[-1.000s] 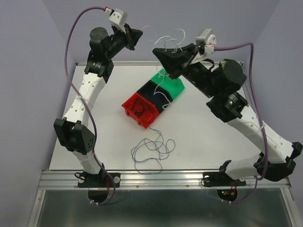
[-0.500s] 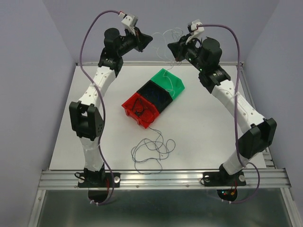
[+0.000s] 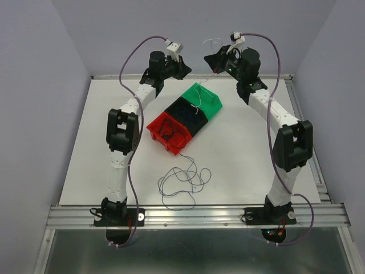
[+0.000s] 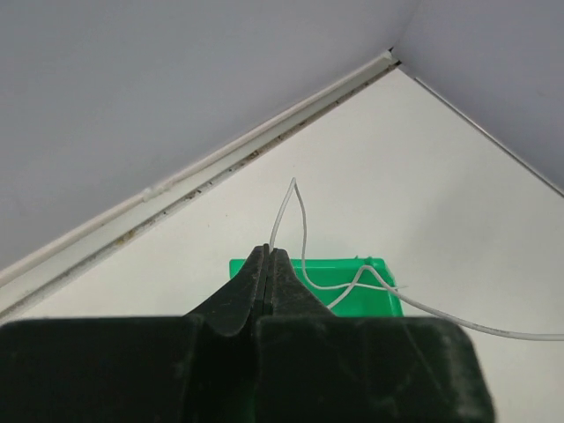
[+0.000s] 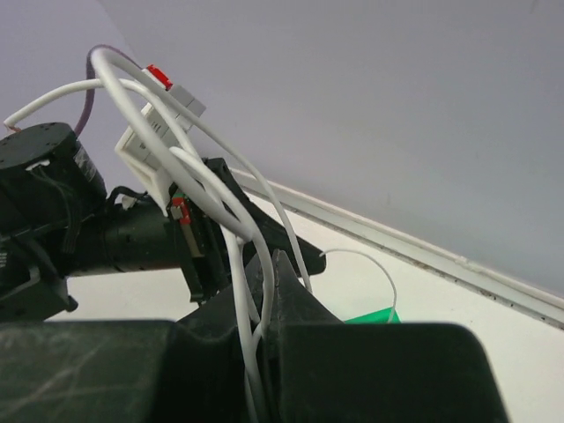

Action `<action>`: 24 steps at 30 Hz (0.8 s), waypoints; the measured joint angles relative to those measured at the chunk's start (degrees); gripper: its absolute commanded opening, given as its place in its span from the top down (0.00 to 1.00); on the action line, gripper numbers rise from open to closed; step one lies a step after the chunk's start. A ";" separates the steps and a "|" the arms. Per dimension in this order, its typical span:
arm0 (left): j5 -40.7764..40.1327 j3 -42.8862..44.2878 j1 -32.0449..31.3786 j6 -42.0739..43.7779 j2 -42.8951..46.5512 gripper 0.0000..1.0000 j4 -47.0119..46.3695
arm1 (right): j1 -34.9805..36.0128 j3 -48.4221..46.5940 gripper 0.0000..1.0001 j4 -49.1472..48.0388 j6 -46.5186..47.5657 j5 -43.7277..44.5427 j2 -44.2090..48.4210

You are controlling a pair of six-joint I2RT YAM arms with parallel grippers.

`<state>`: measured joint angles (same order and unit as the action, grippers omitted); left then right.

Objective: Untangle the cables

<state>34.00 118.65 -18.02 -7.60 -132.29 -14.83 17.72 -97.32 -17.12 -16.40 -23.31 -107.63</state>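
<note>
A whitish cable [image 3: 213, 42] is strung in the air between my two grippers at the back of the table, with one strand [image 3: 197, 106] hanging down to the green bin. My left gripper [image 3: 186, 71] is shut on it. In the left wrist view the cable [image 4: 300, 229] leaves the shut tips [image 4: 269, 252] and loops over the bin. My right gripper [image 3: 211, 60] is also shut, with white loops [image 5: 220, 198] pinched between its jaws [image 5: 271, 257]. A loose clump of dark thin cables [image 3: 182, 180] lies on the table near the front. Another small tangle [image 3: 167, 131] sits in the red bin.
Three joined bins stand in a diagonal row mid-table: red [image 3: 158, 127], dark blue [image 3: 185, 112] and green [image 3: 209, 103]. The back wall rail [image 3: 131, 75] runs just behind both grippers. A metal rail [image 3: 194, 216] edges the table front.
Both arms have come down lower, carrying the whitish cable with them. The left gripper moved right, toward the right gripper. The dark clump has not moved.
</note>
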 measured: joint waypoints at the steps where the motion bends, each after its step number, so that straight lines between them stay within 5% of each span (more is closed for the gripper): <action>1: -0.15 0.00 -0.44 0.63 -0.52 1.00 0.44 | -0.33 0.00 0.99 -0.79 -0.48 -0.13 -1.16; 24: -10.32 -8.02 -4.09 14.82 -0.20 1.00 9.38 | -3.04 -0.39 0.99 -8.70 -5.92 -2.78 -17.51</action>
<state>23.68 110.63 -22.11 7.22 -132.49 -5.45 14.68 -97.71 -25.82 -22.33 -26.09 -125.14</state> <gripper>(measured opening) 0.025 0.047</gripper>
